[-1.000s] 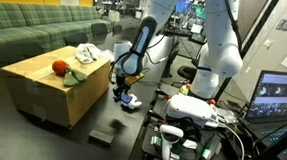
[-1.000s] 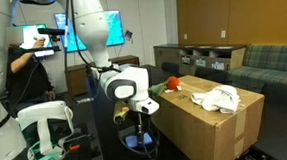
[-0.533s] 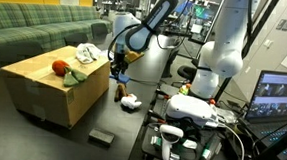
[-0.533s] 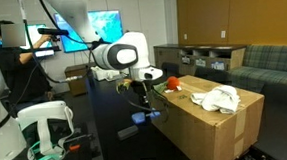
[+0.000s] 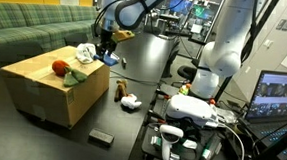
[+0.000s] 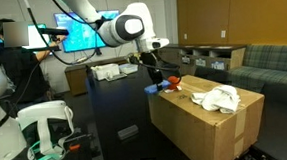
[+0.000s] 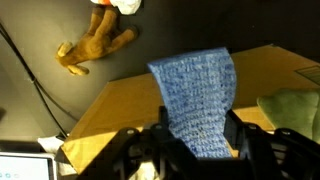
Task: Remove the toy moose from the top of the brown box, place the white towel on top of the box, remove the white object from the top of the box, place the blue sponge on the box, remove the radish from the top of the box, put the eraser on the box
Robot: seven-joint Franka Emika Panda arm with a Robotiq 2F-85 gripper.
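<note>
My gripper (image 5: 105, 50) is shut on the blue sponge (image 5: 107, 59) and holds it above the near edge of the brown box (image 5: 42, 94); both also show in an exterior view, gripper (image 6: 153, 71) and sponge (image 6: 152, 87). In the wrist view the sponge (image 7: 198, 95) hangs between my jaws (image 7: 200, 140) over the box top (image 7: 125, 105). The red radish (image 5: 59, 68) with green leaves and the white towel (image 5: 86, 53) lie on the box. The toy moose (image 7: 95, 50) and a white object (image 5: 130, 101) lie on the table. The dark eraser (image 5: 101, 137) lies on the table.
A green sofa (image 5: 36, 28) stands behind the box. My arm's base (image 5: 197, 108) and a monitor (image 5: 278, 98) stand beside the table area. A person (image 6: 18, 68) stands by screens. Shelving (image 6: 207, 58) lines the wall.
My gripper has risen from near the table beside the box, carrying the blue sponge up and over the box's edge. The moose and white object stayed on the table.
</note>
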